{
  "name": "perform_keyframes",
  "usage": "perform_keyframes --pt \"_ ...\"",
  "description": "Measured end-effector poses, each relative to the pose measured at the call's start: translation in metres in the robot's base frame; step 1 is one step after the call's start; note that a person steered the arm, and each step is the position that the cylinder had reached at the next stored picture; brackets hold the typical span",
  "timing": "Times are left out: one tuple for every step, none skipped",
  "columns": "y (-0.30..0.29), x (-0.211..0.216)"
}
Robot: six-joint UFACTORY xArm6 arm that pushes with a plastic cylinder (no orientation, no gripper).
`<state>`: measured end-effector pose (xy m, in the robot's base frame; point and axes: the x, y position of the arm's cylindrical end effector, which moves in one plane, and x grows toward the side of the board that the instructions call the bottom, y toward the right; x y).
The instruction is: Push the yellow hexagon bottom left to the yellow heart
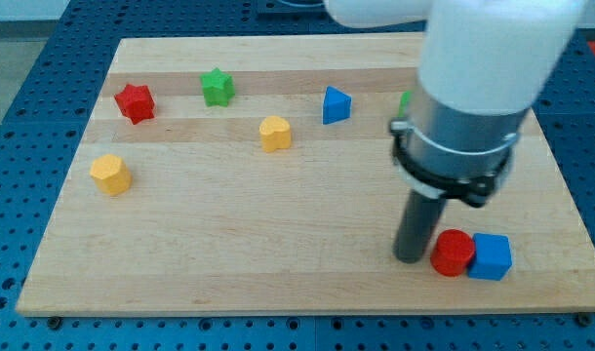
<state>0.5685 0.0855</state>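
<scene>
The yellow hexagon (111,174) lies near the board's left edge. The yellow heart (275,133) lies to its upper right, near the board's upper middle. My tip (411,258) rests on the board at the lower right, far from both yellow blocks. It stands just left of a red cylinder (454,253), close to touching it. A blue cube (491,256) sits against the red cylinder's right side.
A red star (135,101) and a green star (218,87) lie at the upper left. A blue triangle (336,105) lies right of the heart. A green block (405,100) is mostly hidden behind the arm. The wooden board (229,244) sits on a blue pegboard.
</scene>
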Motion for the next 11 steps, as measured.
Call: perform_keyframes --pt "-0.066 0.000" --pt "-0.154 0.000" --pt "-0.244 0.000" --pt "-0.347 -0.021" --pt "-0.389 -0.062" --pt "-0.386 -0.092" --pt "-0.315 -0.106" --pt "-0.221 -0.113" --pt "-0.168 -0.113" --pt "-0.237 -0.113" --pt "-0.281 -0.132"
